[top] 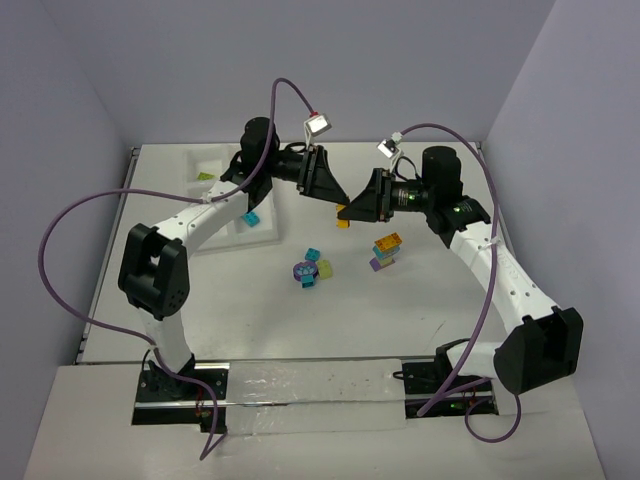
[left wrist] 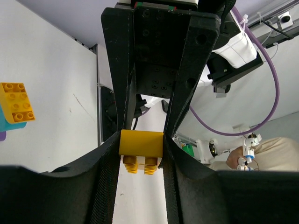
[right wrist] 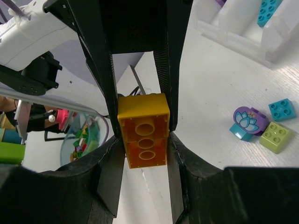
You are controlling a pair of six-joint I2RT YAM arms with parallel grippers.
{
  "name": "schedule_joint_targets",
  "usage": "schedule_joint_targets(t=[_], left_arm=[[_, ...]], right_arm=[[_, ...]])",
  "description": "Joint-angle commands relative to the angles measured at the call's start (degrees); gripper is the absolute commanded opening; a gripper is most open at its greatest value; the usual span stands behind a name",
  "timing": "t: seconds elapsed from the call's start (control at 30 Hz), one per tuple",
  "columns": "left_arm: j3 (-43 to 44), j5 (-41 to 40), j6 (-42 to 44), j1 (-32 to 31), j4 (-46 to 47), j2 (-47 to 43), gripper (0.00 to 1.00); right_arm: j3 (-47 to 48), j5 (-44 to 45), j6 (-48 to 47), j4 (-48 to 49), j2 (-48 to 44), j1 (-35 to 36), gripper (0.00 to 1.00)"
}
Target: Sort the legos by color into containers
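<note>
Two end effectors meet nose to nose above the middle of the tabletop (top: pixel 420 320), both on one yellow brick (top: pixel 343 213). The left end effector (left wrist: pixel 140 154) has its fingers pressed against the brick's two sides, studs facing its camera. The right end effector (right wrist: pixel 142 140) is clamped on the same brick from the opposite end. Seen from the right wrist, the brick's hollow underside looks more orange than its top, and I cannot tell whether it is one brick or two stuck together. The brick is held in the air, clear of the surface.

Below and slightly left of the grip lies a clump (top: pixel 310 270) of a purple piece with a flower print, teal bricks and a lime brick, all touching or just beside one another. To the right of it, near the right arm, stands a small stack (top: pixel 386 250) with yellow on top, teal beneath and purple at the bottom.

The tray (top: pixel 195 160) sits at the far left, partly under the left arm. A teal brick (top: pixel 252 217) lies in a near compartment and a lime brick (top: pixel 205 176) in a far one.
</note>
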Motion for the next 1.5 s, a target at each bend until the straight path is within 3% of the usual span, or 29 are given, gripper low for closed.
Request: schedule_joint_targets(t=[0.0,0.07,0.13,0.17,0.23,0.27,0.37,0.6,0.77,0.83,1.0,1.27,1.47], left_arm=[[2.1,1.9,2.0,-0.8,-0.5,-0.7,0.26],[2.6,1.8,4.5,-0.8,-2.6,-0.9,0.08],[3.9,1.2,8.3,-0.7,-7.3,-1.0,0.00],[4.6,0.4,9.9,-0.5,-11.0,-1.0,0.00],[5.6,-0.9,13.5,0.2,-15.7,-1.4,0.00],[5.7,-1.7,14.4,1.0,-18.0,-1.7,0.00],[4.8,-3.6,16.7,4.1,-22.5,-2.9,0.00],[5.6,-13.7,27.5,11.0,-40.5,-5.4,0.00],[7.2,-35.7,28.4,17.4,-50.2,-6.6,0.00],[11.2,-51.1,28.1,17.9,-55.1,-4.8,0.00],[20.1,-76.1,25.1,18.0,-59.1,2.3,0.00],[35.6,-92.4,29.0,18.0,-57.9,15.3,0.00],[36.4,-96.5,30.0,18.4,-52.2,20.1,0.00]], right_arm=[[0.6,0.6,-1.1,1.5,-0.4,0.3,0.00],[0.7,1.1,-1.1,1.3,-0.4,0.3,0.01],[0.9,2.9,-1.2,0.4,-0.3,0.3,0.05],[1.1,3.6,-1.3,-0.1,-0.3,0.3,0.21],[1.9,5.6,-2.0,-2.0,-0.3,0.2,0.76],[2.3,6.5,-2.6,-3.2,-0.4,0.3,0.86],[3.3,9.6,-4.6,-6.2,-1.0,0.0,0.98],[5.4,14.7,-8.5,-12.6,-2.2,-1.0,1.00],[5.4,22.4,-9.9,-14.7,-4.3,-1.3,1.00],[4.7,26.6,-9.4,-14.5,-5.2,-1.3,1.00],[1.8,33.1,-6.9,-11.6,-8.5,-1.4,1.00],[-0.3,37.3,-5.9,-11.2,-10.9,-1.3,1.00],[0.1,36.9,-6.0,-12.0,-10.3,-1.3,1.00]])
